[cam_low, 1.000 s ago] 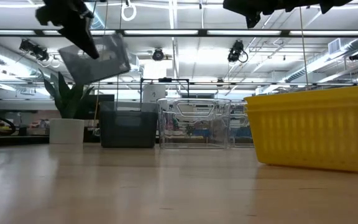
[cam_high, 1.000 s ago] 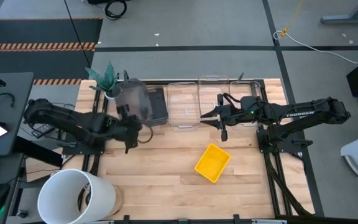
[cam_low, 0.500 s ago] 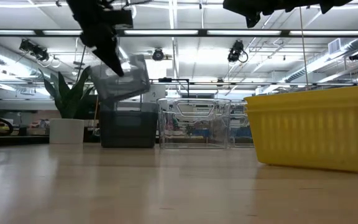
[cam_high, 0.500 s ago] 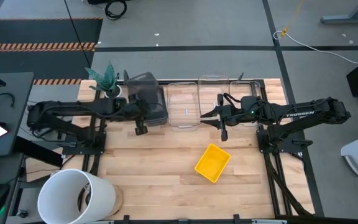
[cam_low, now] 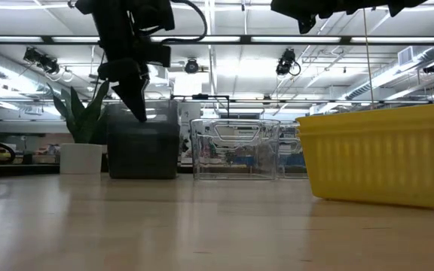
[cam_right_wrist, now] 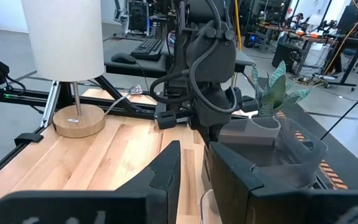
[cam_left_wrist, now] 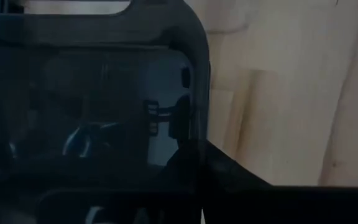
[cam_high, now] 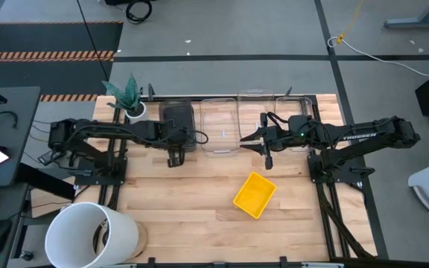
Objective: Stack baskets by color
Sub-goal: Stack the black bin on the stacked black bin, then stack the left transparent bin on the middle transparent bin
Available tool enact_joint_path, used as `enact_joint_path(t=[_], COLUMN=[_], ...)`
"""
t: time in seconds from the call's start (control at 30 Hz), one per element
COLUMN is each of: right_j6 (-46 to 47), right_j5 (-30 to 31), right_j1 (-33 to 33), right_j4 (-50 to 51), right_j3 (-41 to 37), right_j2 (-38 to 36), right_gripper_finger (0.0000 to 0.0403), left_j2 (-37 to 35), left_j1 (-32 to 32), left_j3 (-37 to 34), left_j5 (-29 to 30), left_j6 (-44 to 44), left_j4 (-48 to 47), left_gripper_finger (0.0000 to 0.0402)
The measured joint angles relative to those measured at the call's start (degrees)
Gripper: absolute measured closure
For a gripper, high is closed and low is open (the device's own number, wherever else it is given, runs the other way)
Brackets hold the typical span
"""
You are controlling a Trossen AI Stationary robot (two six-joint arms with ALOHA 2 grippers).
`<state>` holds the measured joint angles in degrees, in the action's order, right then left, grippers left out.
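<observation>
My left gripper (cam_high: 176,141) is shut on a dark grey basket (cam_high: 177,123), at the table's far edge beside the plant pot (cam_high: 132,110). In the low view this basket (cam_low: 143,147) stands upright and reaches down to table level, in front of or over a second grey one; which, I cannot tell. Clear baskets (cam_high: 220,126) stand in a row to its right. A yellow basket (cam_high: 255,195) lies on its base in the middle right. My right gripper (cam_high: 244,139) hovers open above the clear baskets, nothing between its fingers (cam_right_wrist: 166,177). My left gripper holds the grey basket by its near short wall, at the rim (cam_low: 140,113). The fingers slant down from the table's near left. The basket stands level and upright below them. Whether its base rests on the table or in the other grey basket is hidden.
A big white lamp (cam_high: 91,234) stands at the near left corner. The small white plant pot (cam_low: 80,158) sits just left of the grey basket. Bare wood (cam_high: 185,193) lies between the baskets' row and the near edge.
My left gripper has gone toward the table's right edge and down, tipping more steeply, still shut on the grey basket. The basket hung tilted, high beside the plant; now it stands level, low, at the place of the other grey basket.
</observation>
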<state>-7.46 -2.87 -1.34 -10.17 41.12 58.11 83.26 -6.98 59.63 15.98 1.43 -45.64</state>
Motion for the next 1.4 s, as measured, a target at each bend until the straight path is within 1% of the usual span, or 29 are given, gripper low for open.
enact_joint_path(t=[0.13, 0.4, 0.5, 0.63, 0.77, 0.97, 1.03, 1.2, 1.4], right_j6=[0.0, 0.0, 0.3, 1.0, 1.0, 1.9, 2.1, 2.9, 2.9], right_j5=[0.0, 0.0, 0.0, 0.0, 0.0, 0.3, 0.3, 0.4, -0.1], right_j1=[0.1, 0.1, 0.1, 0.1, 0.1, 0.1, 0.1, 0.1, 0.3], right_j4=[0.0, 0.7, 1.0, 1.9, 3.8, 6.5, 6.7, 6.9, 6.2], right_j3=[0.0, 0.0, 0.0, 0.0, 0.0, 0.0, 0.0, 0.0, 0.0], right_j2=[0.0, 0.0, 0.0, 0.0, 0.0, 0.0, 0.0, 0.0, 1.2], right_gripper_finger=[0.0314, 0.0314, 0.0314, 0.0314, 0.0314, 0.0314, 0.0314, 0.0314, 0.0314], left_j2=[0.0, -0.1, -0.1, -0.1, -0.2, -4.2, -7.2, -14.9, -21.8], left_j1=[0.0, 0.1, 0.1, 0.9, 2.6, 3.5, 3.5, 3.5, 3.5], left_j3=[0.0, 0.0, 0.0, 0.0, 0.0, -0.7, -3.5, -14.0, -20.9], left_j5=[-0.6, -1.0, -0.8, 0.9, 1.4, 1.6, 1.6, 2.0, 2.0], left_j6=[-1.2, -2.5, -2.3, -1.9, 0.6, 2.7, 3.1, 3.0, 2.8], left_j4=[-0.4, -1.0, -0.6, 0.8, 3.2, 6.1, 10.9, 23.2, 37.2], left_gripper_finger=[0.0355, 0.0239, 0.0217, 0.0213, 0.0226, 0.0244, 0.0246, 0.0246, 0.0246])
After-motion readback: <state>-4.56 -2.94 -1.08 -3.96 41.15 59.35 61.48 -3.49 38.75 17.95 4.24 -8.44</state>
